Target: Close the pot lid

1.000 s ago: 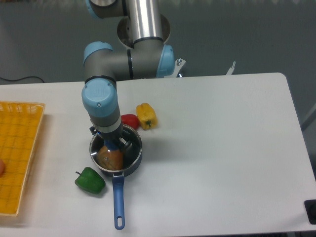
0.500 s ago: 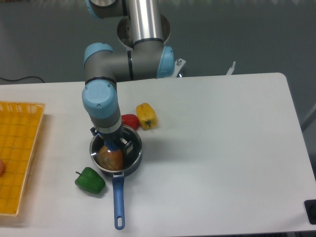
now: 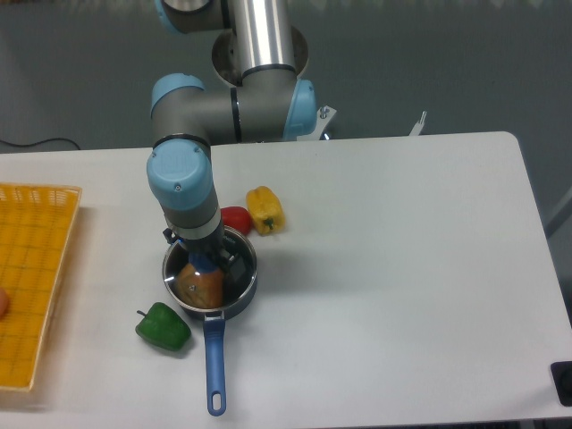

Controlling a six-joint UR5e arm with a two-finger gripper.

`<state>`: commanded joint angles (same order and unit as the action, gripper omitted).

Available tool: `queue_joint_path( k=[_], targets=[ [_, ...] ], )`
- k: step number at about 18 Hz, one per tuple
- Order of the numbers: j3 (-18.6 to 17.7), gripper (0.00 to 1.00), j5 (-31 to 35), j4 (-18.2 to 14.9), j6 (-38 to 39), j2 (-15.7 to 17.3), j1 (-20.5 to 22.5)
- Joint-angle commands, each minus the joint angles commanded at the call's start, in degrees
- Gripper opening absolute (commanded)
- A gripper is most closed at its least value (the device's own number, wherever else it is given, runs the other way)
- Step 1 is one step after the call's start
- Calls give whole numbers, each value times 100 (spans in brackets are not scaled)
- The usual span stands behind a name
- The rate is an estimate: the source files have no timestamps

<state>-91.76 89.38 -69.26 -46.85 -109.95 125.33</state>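
The black pot stands on the white table with its long blue handle pointing toward the front edge. The glass pot lid lies flat on the pot, its metal rim matching the pot's rim. An orange vegetable shows through the glass. My gripper reaches straight down over the lid's centre, its fingers spread to either side of the blue knob. The wrist hides the far part of the lid.
A red pepper and a yellow pepper lie just behind the pot. In front of it, to the left, lies a green pepper. A yellow basket sits at the table's left edge.
The fingers have spread apart around the knob, and the wrist has shifted slightly up and left. The lid and pot have stayed in place.
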Motion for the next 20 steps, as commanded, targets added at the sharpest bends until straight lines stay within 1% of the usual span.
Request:
queue_joint_path(
  k=[2,4,5,6,8,11,14,16,18,20],
  targets=[
    [9,100,-9,0,-17,105,35],
    [27,100,-9,-27,-26,167,184],
    [105,100,0,-79,-44,228,228],
    [202,100,0,-236,-166,246,342],
    [334,100,0,-544,-805,342,597],
    [326,100,0,-563,-1615,544,1009],
    [326,100,0,-563,-2239,571,1414],
    [282,100,0,-563,-2844,571,1722],
    [238,100,9,-572,-3451,659,2020],
    [159,100,0,-563,-3900,694,2328]
  ],
)
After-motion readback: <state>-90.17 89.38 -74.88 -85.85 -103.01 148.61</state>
